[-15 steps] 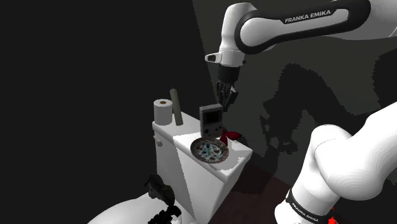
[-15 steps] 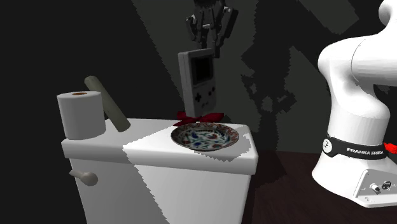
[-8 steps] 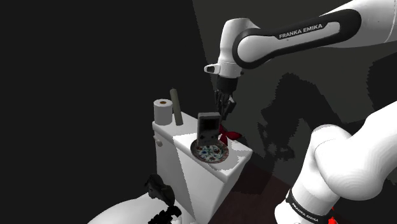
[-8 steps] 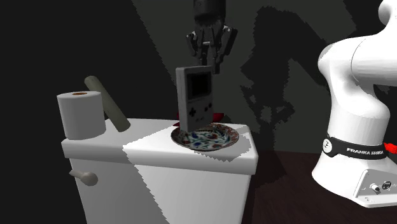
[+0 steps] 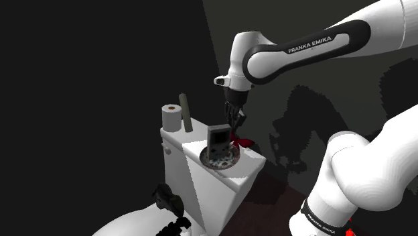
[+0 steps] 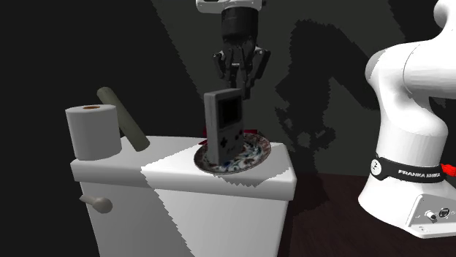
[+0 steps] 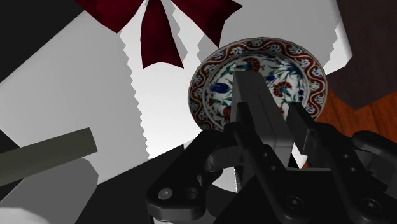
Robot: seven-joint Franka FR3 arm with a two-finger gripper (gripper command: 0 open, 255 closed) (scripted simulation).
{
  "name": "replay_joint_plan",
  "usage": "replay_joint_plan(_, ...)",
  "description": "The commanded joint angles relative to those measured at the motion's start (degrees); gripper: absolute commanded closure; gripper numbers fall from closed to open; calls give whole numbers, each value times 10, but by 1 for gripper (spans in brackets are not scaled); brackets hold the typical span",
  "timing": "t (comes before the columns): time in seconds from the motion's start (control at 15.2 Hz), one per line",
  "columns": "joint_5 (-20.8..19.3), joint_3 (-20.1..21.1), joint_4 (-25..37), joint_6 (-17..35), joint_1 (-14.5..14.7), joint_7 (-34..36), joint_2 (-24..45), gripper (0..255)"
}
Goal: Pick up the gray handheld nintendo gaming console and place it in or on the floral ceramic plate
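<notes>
Red bow (image 7: 162,25) lies just beside the floral plate (image 7: 261,46), toilet roll (image 6: 93,131) and stick (image 6: 123,120) farther off. My end effector (image 6: 237,86) clasps the grey console (image 6: 225,124), standing in the plate.

- The plate (image 7: 200,88): smooth, glossy painted glaze.
- The console (image 6: 225,125): matt grey casing, plastic-looking.
- The toilet tank (image 6: 219,212): plain white, smooth.
- The toilet roll (image 6: 93,133): matt, papery white.
- The floor (image 7: 375,114): reddish-brown wood grain.
</notes>
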Motion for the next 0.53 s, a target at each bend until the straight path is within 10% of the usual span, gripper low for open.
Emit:
replay_joint_plan(0.0, 0, 0, -5, 2, 1, 0, 3, 255)
replay_joint_plan(0.13, 0, 0, -1, 2, 0, 0, 1, 255)
replay_joint_plan(0.2, 0, 0, -1, 2, 0, 0, 1, 0)
replay_joint_plan(0.46, -6, 45, 76, -42, 19, 53, 67, 0)
